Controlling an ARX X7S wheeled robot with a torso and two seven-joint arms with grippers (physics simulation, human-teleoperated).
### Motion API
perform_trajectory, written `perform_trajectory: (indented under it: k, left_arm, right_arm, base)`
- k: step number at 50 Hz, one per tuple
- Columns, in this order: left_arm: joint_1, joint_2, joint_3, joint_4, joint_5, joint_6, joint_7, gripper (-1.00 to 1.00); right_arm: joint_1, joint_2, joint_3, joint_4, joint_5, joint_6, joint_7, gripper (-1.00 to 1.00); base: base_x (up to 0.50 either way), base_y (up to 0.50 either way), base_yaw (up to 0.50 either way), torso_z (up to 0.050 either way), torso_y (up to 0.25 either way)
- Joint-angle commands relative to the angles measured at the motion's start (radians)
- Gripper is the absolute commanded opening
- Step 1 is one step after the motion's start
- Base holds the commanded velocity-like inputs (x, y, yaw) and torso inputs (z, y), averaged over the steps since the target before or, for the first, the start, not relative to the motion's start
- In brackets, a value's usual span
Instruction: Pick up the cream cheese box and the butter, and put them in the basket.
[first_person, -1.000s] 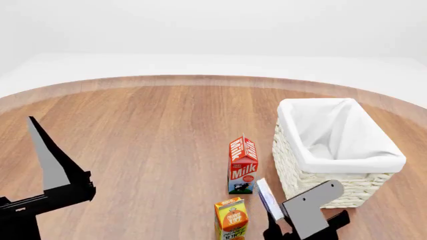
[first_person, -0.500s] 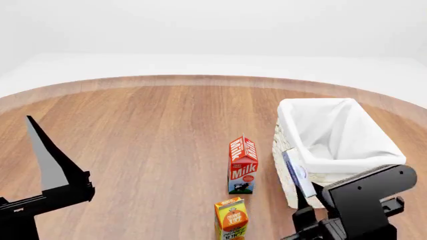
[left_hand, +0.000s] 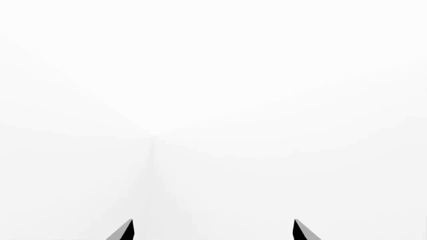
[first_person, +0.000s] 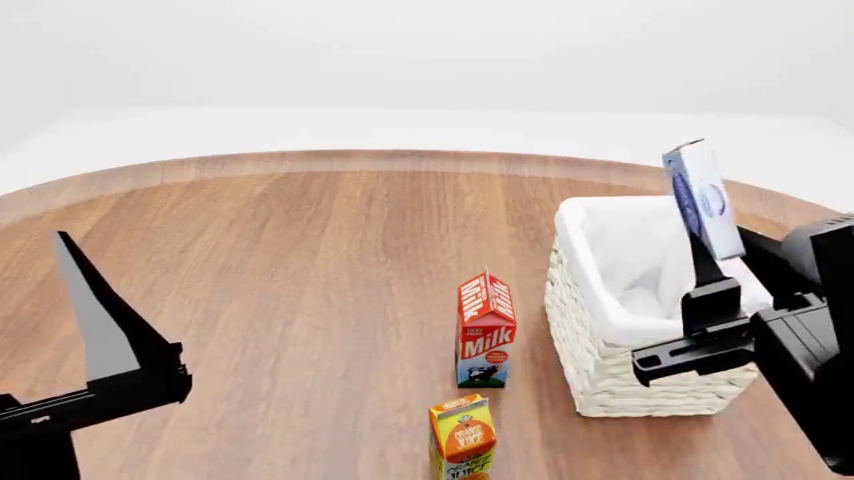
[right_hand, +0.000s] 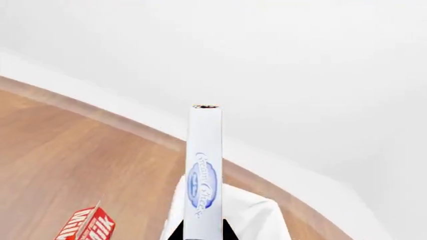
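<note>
My right gripper (first_person: 703, 272) is shut on the cream cheese box (first_person: 702, 199), a flat blue-and-white box held upright on edge above the basket (first_person: 641, 385). The basket is cream-white wicker with a white cloth liner and stands at the right of the wooden table. In the right wrist view the cream cheese box (right_hand: 203, 170) stands between the two dark fingertips, with the basket's liner (right_hand: 247, 215) behind it. My left gripper (first_person: 80, 300) is open and empty at the left, pointing up; the left wrist view shows only blank white. The butter is out of view.
A red milk carton (first_person: 486, 328) stands just left of the basket; it also shows in the right wrist view (right_hand: 85, 226). An orange juice carton (first_person: 462, 437) stands nearer me, at the picture's lower edge. The round wooden table (first_person: 294, 260) has its rim at the back.
My right arm has lifted the cream cheese box from beside the basket's front left corner up and to the right, over the basket. The left arm has not moved.
</note>
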Motion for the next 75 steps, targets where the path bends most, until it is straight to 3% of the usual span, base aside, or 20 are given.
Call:
perform_trajectory:
  k: [1,31,51,75]
  left_arm:
    - [-0.003,-0.002,0.005,-0.008,0.000,0.003,-0.002,1.00]
    - [-0.001,-0.007,0.018,-0.008,0.002,-0.001,-0.005,1.00]
    - [-0.008,-0.007,0.050,-0.037,0.011,0.013,-0.004,1.00]
    - [-0.001,-0.013,0.051,-0.034,0.012,0.015,-0.012,1.00]
  right_arm:
    - [0.293,-0.090,0.030,0.219,0.001,0.204,-0.070,-1.00]
    - [0.716,-0.472,-0.136,0.930,-0.180,0.433,-0.392,-1.00]
    - [0.860,-0.624,-0.324,1.371,-0.511,0.352,-0.656,-1.00]
    - [0.777,-0.628,-0.359,1.359,-0.532,0.327,-0.659,-1.00]
  base:
    - [0.00,0.00,0.00,0.000,0.000]
    - [0.00,0.00,0.00,0.000,0.000]
    - [0.00,0.00,0.00,0.000,0.001]
    - [0.00,0.00,0.00,0.000,0.000]
